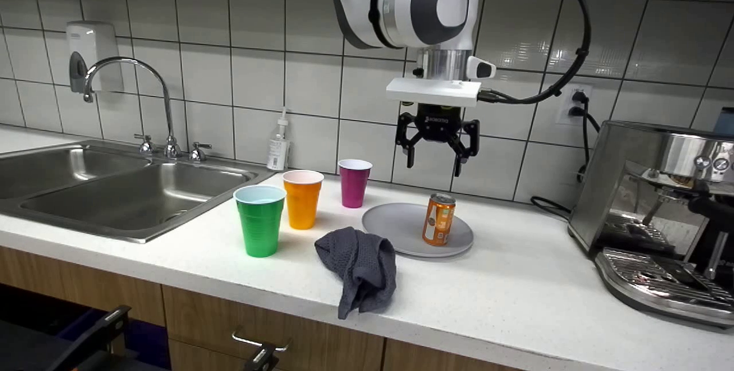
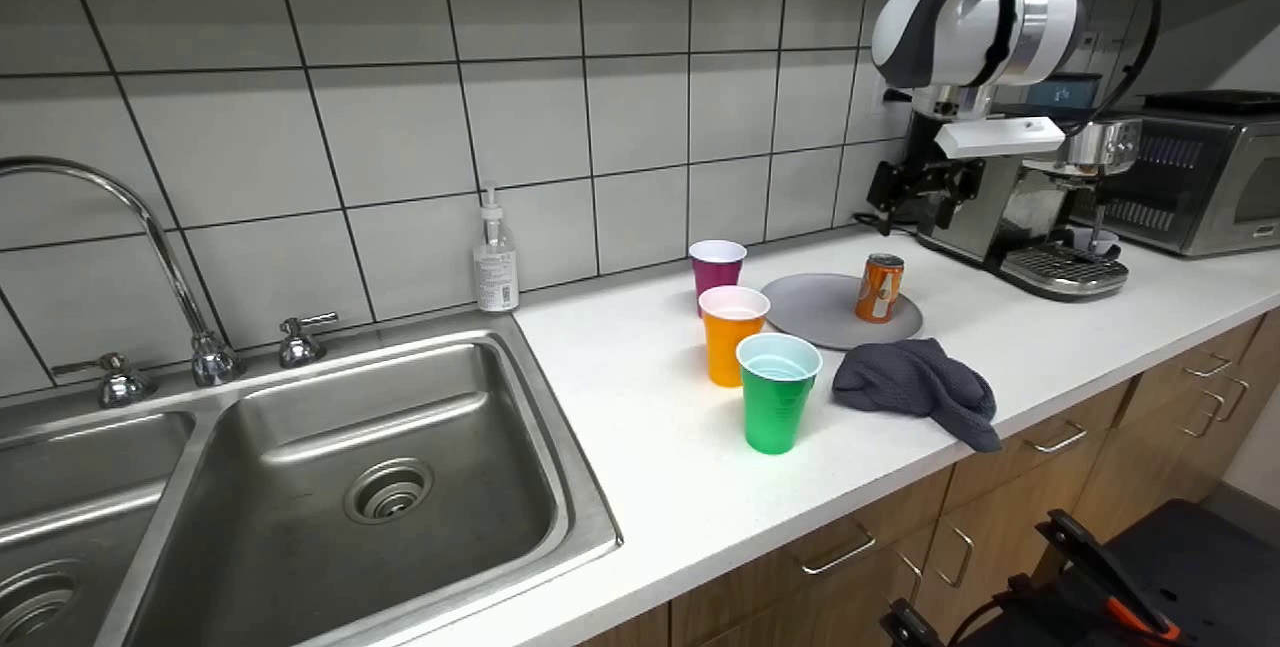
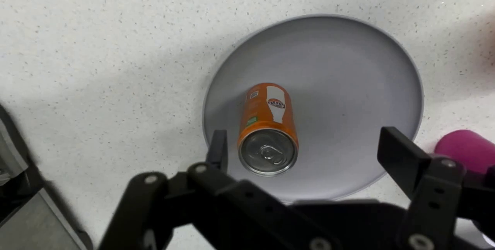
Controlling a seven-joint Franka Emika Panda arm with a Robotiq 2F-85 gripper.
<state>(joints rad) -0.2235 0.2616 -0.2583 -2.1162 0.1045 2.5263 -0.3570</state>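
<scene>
My gripper (image 1: 433,169) is open and empty, with its fingers pointing down. It hangs in the air above an orange soda can (image 1: 438,219) and touches nothing. The can stands upright on a round grey plate (image 1: 393,226), toward one side of it. In the wrist view the can (image 3: 267,107) shows between the two spread fingers (image 3: 302,138), nearer the left one, with the plate (image 3: 348,87) below. The gripper (image 2: 915,220), the can (image 2: 880,289) and the plate (image 2: 815,312) also show in an exterior view.
A crumpled dark cloth (image 1: 364,270) lies before the plate. Green (image 1: 261,225), orange (image 1: 302,202) and magenta (image 1: 354,184) cups stand beside it. A soap bottle (image 1: 278,147) and steel sink (image 2: 400,487) are on one side, a coffee machine (image 1: 659,216) on the other. A tiled wall (image 1: 258,73) stands behind.
</scene>
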